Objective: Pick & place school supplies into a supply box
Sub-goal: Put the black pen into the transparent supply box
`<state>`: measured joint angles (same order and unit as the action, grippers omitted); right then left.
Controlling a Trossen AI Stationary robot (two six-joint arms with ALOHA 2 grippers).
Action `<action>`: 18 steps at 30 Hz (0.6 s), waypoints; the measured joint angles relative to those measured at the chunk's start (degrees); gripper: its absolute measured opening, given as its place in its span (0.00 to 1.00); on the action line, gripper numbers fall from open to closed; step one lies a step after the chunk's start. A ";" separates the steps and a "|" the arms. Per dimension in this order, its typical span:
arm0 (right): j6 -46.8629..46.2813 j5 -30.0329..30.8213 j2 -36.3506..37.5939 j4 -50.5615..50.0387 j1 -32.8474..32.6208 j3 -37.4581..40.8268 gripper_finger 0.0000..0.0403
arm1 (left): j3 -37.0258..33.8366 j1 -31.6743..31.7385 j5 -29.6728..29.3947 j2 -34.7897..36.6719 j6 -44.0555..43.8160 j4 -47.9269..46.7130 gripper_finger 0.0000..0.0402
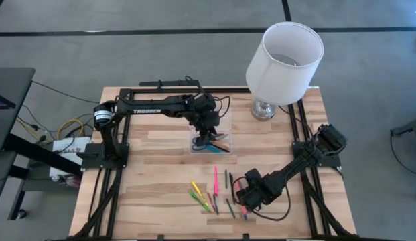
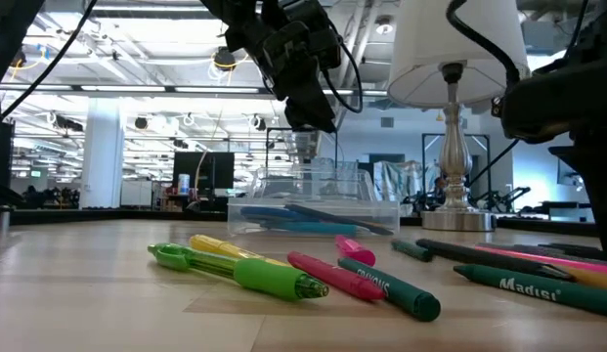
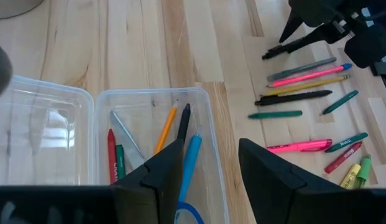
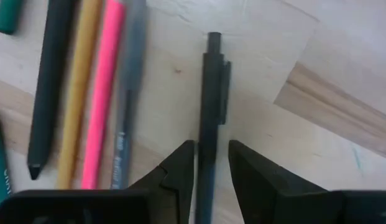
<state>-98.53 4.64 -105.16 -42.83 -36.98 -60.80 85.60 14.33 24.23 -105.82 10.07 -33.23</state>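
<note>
Fingers of the right gripper (image 4: 210, 177) stand narrowly apart with a dark pen (image 4: 211, 106) between them, just beside both its sides; whether they press on it cannot be told. Beside that pen lie a grey pen (image 4: 127, 99), a pink marker (image 4: 104, 87), a yellow pencil (image 4: 78, 93) and a black pen (image 4: 50, 81), all flat on the tabletop (image 4: 342, 56).

From above, the right gripper (image 1: 245, 203) is low over the near right part of the tabletop (image 1: 161, 174), at the right end of a loose row of pens and markers (image 1: 211, 194). The left gripper (image 1: 205, 138) hangs over the clear box (image 1: 211, 145) at the middle of the tabletop, to the left of a white lamp (image 1: 285, 57) that stands at the far right.

At table height, the clear box (image 2: 313, 210) sits behind a green marker (image 2: 249, 272), a yellow marker (image 2: 225, 246) and a red marker (image 2: 332, 276), with the left gripper (image 2: 305, 122) above it.

The left wrist view shows the left gripper (image 3: 211, 168) with its fingers (image 3: 161, 171) partly open and holding nothing, above the open box (image 3: 205, 102), its lid (image 3: 43, 124) lying flat alongside. Inside are a red pencil (image 3: 110, 155), an orange pencil (image 3: 166, 127), a black pen (image 3: 183, 124) and a blue pen (image 3: 190, 162). More pens (image 3: 304, 81) lie on the tabletop beyond.
</note>
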 joint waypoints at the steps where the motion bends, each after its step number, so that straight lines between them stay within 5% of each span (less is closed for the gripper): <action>1: -0.26 0.01 0.00 -0.20 -0.02 0.00 0.23 | 0.00 0.00 0.00 0.00 0.00 -0.06 0.37; 13: -3.48 -3.20 -0.11 -3.10 0.03 -0.01 0.04 | 0.00 0.00 0.00 -0.02 -0.46 -0.37 0.37; 18: -3.55 -4.43 -0.11 -3.83 0.01 0.02 0.03 | 0.00 -0.02 0.00 -0.02 -0.94 -0.79 0.37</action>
<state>-102.08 0.21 -105.27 -46.65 -36.97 -60.77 85.60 14.31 24.23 -105.84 9.12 -34.02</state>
